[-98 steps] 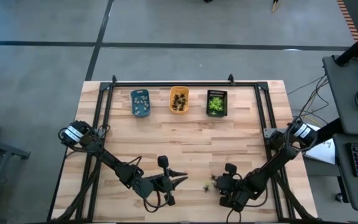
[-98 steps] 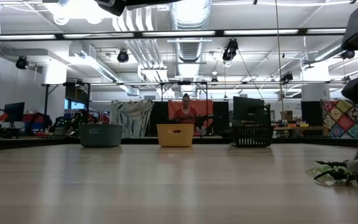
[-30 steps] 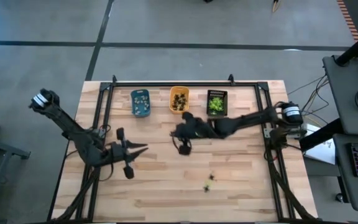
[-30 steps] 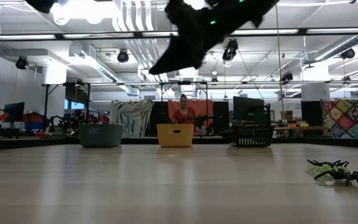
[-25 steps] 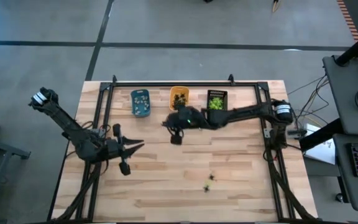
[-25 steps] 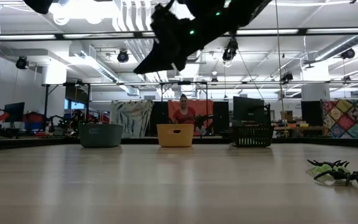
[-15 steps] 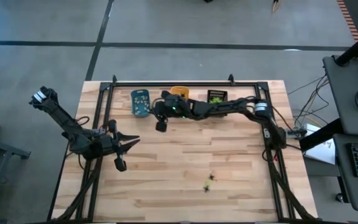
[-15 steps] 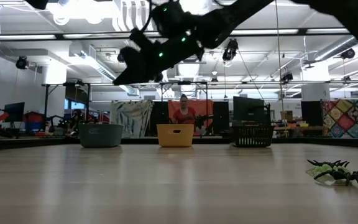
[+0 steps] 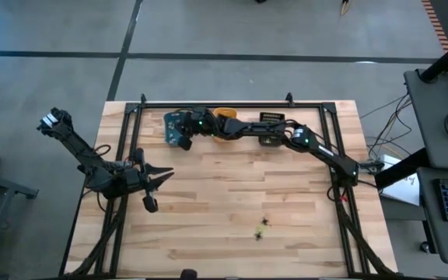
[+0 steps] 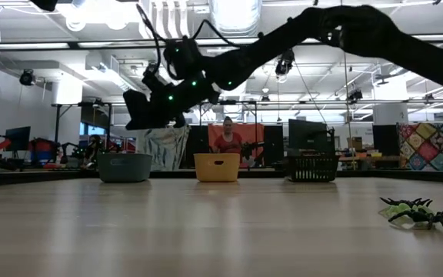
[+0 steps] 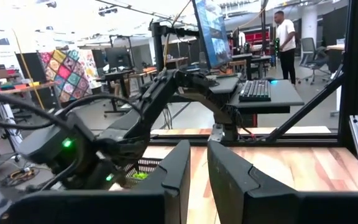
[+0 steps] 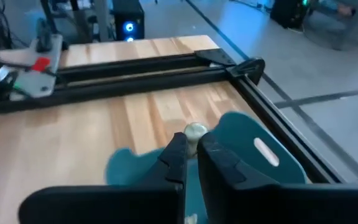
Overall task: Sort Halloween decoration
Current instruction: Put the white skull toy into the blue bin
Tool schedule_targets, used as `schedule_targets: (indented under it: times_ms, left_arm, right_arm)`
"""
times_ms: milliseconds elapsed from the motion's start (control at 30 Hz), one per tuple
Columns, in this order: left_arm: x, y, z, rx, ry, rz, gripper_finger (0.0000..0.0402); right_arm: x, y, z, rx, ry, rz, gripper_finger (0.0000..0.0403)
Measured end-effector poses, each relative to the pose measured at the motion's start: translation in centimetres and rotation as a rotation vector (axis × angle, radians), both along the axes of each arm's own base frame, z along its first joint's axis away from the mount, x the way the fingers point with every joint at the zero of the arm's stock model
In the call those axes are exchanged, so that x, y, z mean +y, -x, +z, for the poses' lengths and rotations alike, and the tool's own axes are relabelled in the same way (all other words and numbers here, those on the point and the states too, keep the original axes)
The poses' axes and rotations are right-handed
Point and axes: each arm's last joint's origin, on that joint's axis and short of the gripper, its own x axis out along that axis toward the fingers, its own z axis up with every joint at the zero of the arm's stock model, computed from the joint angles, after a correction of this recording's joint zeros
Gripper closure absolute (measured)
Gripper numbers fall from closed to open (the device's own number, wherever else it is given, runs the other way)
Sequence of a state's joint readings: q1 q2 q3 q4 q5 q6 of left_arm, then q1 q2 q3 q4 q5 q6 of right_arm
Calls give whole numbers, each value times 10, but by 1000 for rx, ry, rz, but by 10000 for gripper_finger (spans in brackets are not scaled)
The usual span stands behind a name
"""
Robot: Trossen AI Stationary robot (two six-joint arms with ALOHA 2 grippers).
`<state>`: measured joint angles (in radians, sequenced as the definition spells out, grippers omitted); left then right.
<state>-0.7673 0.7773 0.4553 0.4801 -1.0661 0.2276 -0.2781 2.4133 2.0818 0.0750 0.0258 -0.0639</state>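
We see the table (image 9: 232,233) from above, with three small trays in a row along its far edge. The right gripper (image 9: 183,134) reaches across to the blue tray (image 9: 173,124) at about 11 o'clock from the table's middle and hangs above it. In the right wrist view its fingers (image 12: 176,155) stand nearly together and pinch a small pale whitish figure (image 12: 195,130) at their tips, directly over the blue tray (image 12: 253,155). We cannot make out the figure in the high view.

The orange tray (image 9: 225,115) lies at about 12 o'clock, partly covered by the right arm, and the black tray (image 9: 271,119) lies just beside it toward 1 o'clock. In the low view the three trays stand side by side at the far edge: blue (image 10: 124,167), orange (image 10: 217,167), black (image 10: 312,167), with the right gripper (image 10: 141,114) above the blue one.

The left gripper (image 9: 162,172) waits at about 9 o'clock, over bare wood and well apart from the trays. In the left wrist view its fingers (image 11: 179,168) show a narrow gap with nothing between them.

A few loose figures, black and yellow-green (image 9: 263,225), lie on the wood at about 5 o'clock; the low view shows them as a small cluster (image 10: 418,211) near the table's right side.

A person in a red top (image 10: 227,138) stands in the room behind the table.
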Motion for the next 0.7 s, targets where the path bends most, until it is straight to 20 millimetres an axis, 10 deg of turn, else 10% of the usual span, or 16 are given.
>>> schedule_targets:
  times_ms: [700]
  left_arm:
    - [0, 0, -1, 6, 2, 9, 362]
  right_arm:
    - [-8, -5, -4, -19, -68, -6, 333]
